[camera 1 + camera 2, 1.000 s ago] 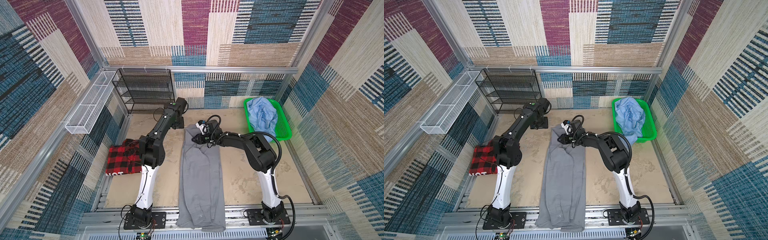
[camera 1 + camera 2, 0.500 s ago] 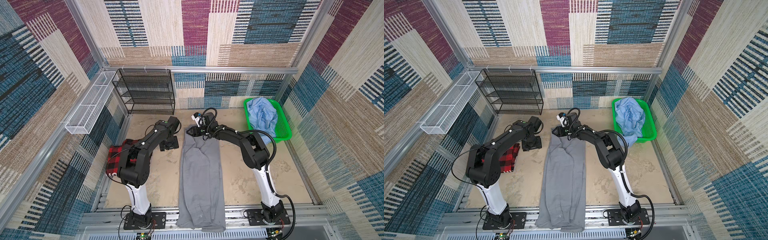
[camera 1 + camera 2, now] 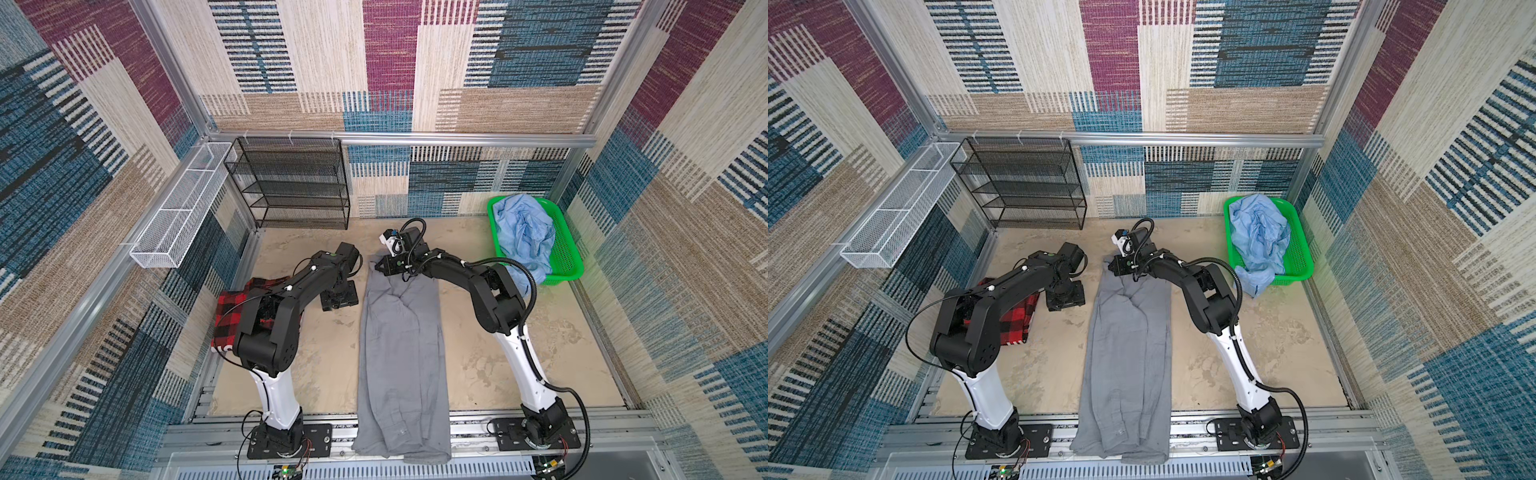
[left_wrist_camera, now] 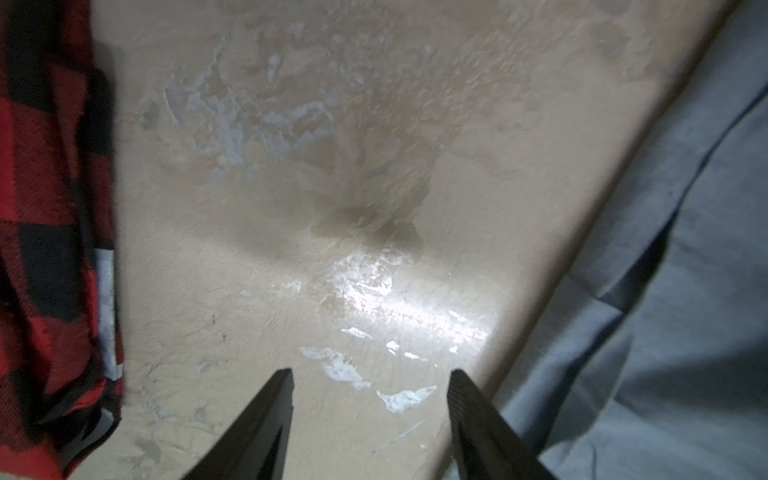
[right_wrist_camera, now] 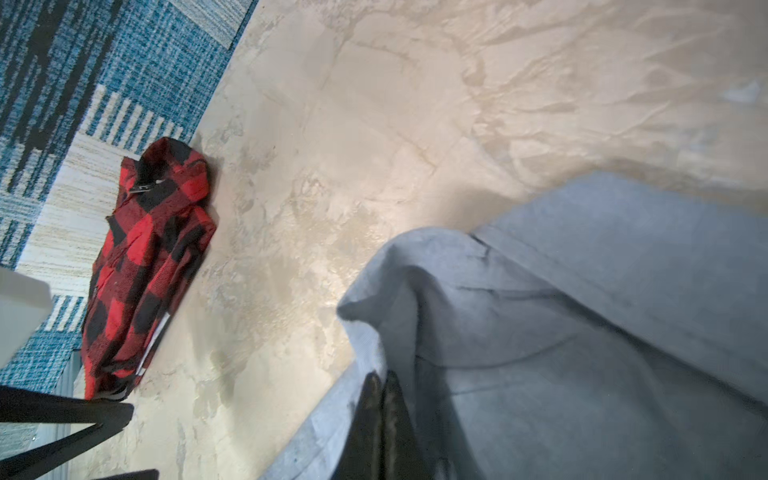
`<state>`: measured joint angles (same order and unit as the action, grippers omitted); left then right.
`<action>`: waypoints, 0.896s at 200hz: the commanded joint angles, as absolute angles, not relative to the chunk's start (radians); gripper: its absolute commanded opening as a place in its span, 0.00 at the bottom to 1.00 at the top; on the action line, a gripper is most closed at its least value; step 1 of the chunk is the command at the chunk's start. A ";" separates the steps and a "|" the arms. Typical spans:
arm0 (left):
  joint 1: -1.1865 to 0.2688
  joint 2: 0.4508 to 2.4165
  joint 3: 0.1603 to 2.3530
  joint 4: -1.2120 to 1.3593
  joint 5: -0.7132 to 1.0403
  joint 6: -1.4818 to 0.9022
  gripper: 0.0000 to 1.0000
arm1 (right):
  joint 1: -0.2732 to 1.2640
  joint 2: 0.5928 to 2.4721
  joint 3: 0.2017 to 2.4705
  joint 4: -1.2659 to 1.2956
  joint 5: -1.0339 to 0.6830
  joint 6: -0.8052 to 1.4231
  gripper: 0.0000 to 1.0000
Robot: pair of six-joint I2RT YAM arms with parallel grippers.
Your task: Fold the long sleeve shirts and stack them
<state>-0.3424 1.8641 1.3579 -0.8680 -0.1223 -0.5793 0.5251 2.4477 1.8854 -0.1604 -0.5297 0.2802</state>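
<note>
- The grey shirt (image 3: pixel 401 357) lies as a long narrow strip down the middle of the tabletop (image 3: pixel 478 353). Its far end is near the back wall and its near end hangs over the front rail.
- The right jaws are clenched on the far end of that strip, at the corner on the left arm's side. In the right wrist view the fingers (image 5: pixel 374 419) are pressed together with a raised ridge of grey cloth just ahead of them.
- The left jaws are released and hold nothing. Their fingers (image 4: pixel 266 419) hover over bare tabletop, with the grey shirt's edge just beside them and the plaid on the opposite side.
- The plaid shirt (image 3: pixel 232 307) sits folded at the left edge of the tabletop (it looks finished and is likely the base of the stack).
- The light blue shirt (image 3: pixel 524 232) is crumpled in the green basket (image 3: pixel 567 257) at the far right, untouched.
- Step in hand, as I judge it: the grey shirt is already narrowed lengthwise and the crosswise fold is starting.
- The next move probably calls for the left jaws to shift onto the grey cloth and close on it. Then both arms can lift the far end evenly and carry it toward the near end.
- One pinched corner alone would likely drag the strip askew.
</note>
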 commanded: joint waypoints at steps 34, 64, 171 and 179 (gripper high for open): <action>-0.342 1.869 1.355 -0.858 -0.119 -0.574 0.63 | 0.450 2.444 1.773 0.067 -0.645 0.445 0.00; -0.342 1.877 1.348 -0.855 -0.101 -0.578 0.62 | 0.423 2.467 1.771 0.108 -0.707 0.499 0.00; -0.343 1.881 1.350 -0.854 -0.084 -0.575 0.62 | 0.471 2.334 1.861 -0.035 -0.636 0.418 0.19; -0.344 1.880 1.350 -0.853 -0.084 -0.576 0.62 | 0.489 2.349 1.886 -0.044 -0.655 0.406 0.19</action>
<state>-0.3428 1.8805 1.3506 -0.8520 -0.0937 -0.5762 0.4477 2.3219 1.8320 -0.0036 -0.6102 0.4431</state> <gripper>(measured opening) 0.618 0.196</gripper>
